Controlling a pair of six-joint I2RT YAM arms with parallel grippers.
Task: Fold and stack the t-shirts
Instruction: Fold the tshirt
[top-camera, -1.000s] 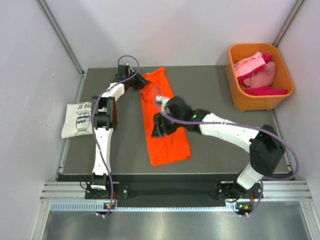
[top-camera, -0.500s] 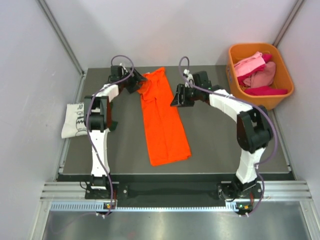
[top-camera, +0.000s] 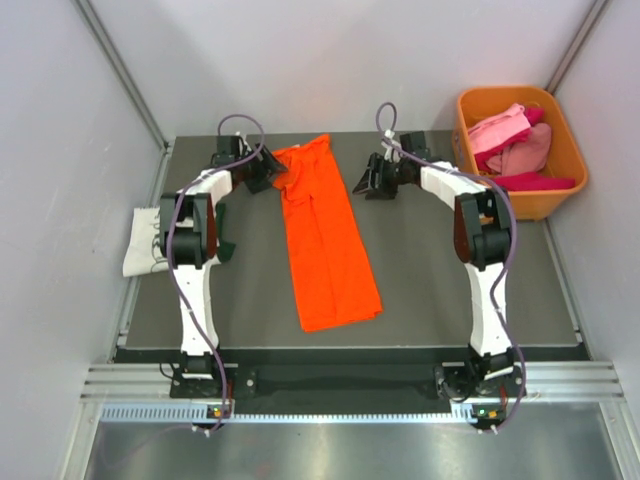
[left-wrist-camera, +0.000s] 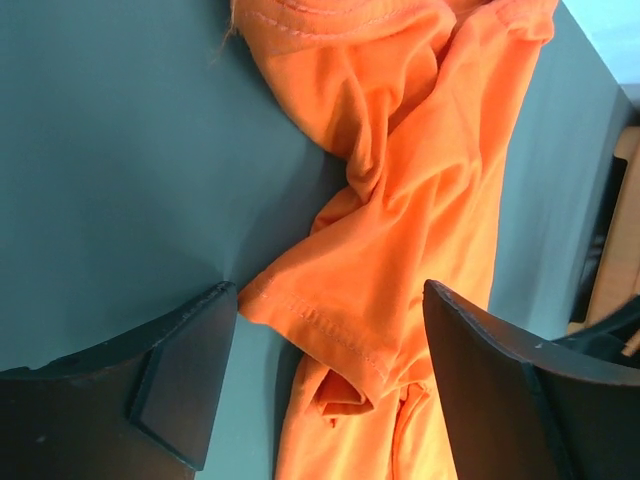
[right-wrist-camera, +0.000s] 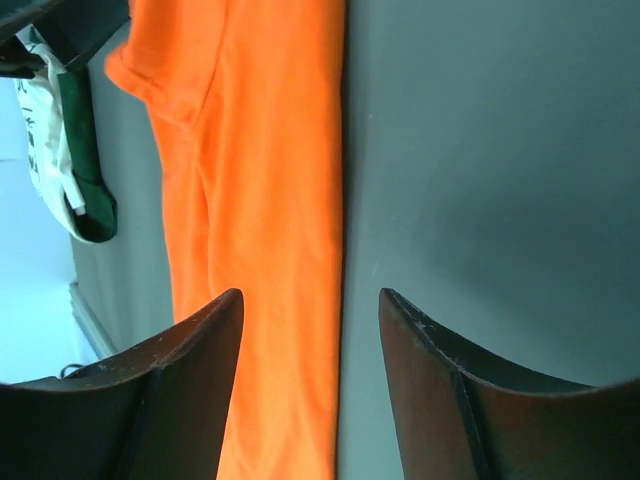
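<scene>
At the far left the white printed t-shirt (top-camera: 148, 240) lies folded at the edge of the desk (top-camera: 450, 290), partly behind the left arm, where it was a second ago. Next comes the left pincer (top-camera: 264, 172), at the far left corner of the orange t-shirt (top-camera: 325, 240). A second ago it was closed down on that corner. Now its jaws stand wide, and in the wrist view a rumpled sleeve hem lies loose on the desk between them, gripped by neither finger. The orange t-shirt itself lies as a long narrow strip running from the far edge towards us, slightly slanted, and it has not shifted.

The bigger change is on the right. The right pincer (top-camera: 377, 183) was over the middle of the strip a second ago and has swung out to the far end. It now hovers just beside the shirt's right edge, jaws apart and holding nothing, with that edge in view between them. We judge the lengthwise fold done and both pincers placed to take the far end and bring it over. Furthest right, the orange bin (top-camera: 560, 195) holds the pink and red t-shirts (top-camera: 515, 145), untouched
</scene>
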